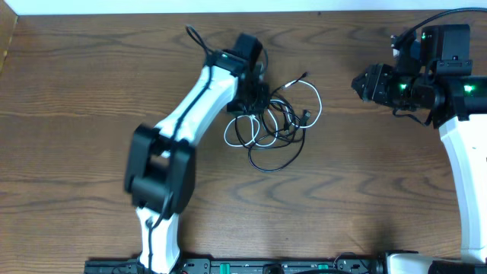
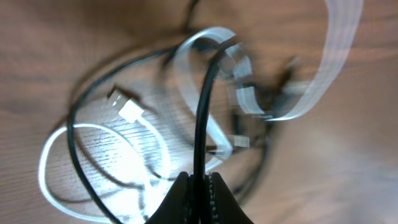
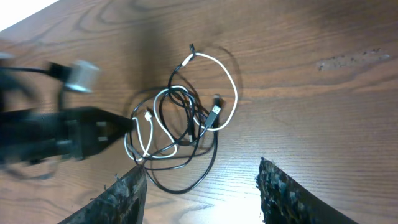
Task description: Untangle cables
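Note:
A black cable (image 1: 275,161) and a white cable (image 1: 314,100) lie tangled in loose loops on the wooden table. My left gripper (image 1: 251,103) is at the left side of the tangle, shut on a strand of the black cable (image 2: 204,112). The white cable (image 2: 56,149) and its plug (image 2: 127,107) lie under it. My right gripper (image 1: 356,82) is open and empty, to the right of the tangle and apart from it. In the right wrist view the black cable (image 3: 186,186) and white cable (image 3: 230,87) lie ahead of my right gripper (image 3: 202,186).
The wooden table (image 1: 365,198) carries nothing else. The left arm (image 1: 175,144) reaches diagonally across the left half. The right arm (image 1: 464,152) stands at the right edge. A thick black arm wire (image 1: 194,38) loops behind the left wrist.

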Available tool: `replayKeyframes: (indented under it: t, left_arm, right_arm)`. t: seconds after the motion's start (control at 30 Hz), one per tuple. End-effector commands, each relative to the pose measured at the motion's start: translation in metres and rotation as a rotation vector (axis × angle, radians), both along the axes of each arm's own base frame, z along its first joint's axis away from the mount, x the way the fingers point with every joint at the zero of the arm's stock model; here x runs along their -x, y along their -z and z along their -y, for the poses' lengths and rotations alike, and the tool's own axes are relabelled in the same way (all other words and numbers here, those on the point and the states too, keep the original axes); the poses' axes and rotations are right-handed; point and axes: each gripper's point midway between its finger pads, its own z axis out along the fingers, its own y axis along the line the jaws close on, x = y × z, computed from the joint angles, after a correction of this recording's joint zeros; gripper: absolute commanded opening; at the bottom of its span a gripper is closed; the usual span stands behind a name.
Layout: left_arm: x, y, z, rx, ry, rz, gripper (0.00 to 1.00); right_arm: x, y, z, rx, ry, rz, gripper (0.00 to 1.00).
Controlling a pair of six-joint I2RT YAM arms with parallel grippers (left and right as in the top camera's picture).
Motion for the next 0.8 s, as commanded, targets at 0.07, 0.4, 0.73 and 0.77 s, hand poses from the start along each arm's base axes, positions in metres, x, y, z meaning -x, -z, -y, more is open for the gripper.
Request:
replayKeyframes:
  t: [0.07, 0.4, 0.73, 0.77]
  left_arm:
    - [0.007, -0.165, 0.014, 0.183, 0.076, 0.402, 0.07]
    - [0.034, -0.303, 0.009, 0.369, 0.077, 0.783, 0.07]
    - [0.047, -0.387, 0.001, 0.535, 0.022, 1.012, 0.07]
    - [0.049, -0.394, 0.0, 0.548, 0.018, 1.032, 0.07]
  right_arm:
    - [0.002, -0.005, -0.013, -0.017, -0.055, 0.029, 0.55]
    - [0.002, -0.011, -0.033, -0.038, -0.112, 0.057, 0.55]
    - [0.003, -0.003, -0.064, -0.079, -0.208, 0.043, 0.56]
    - [0.001, 0.0, -0.065, -0.08, -0.213, 0.033, 0.56]
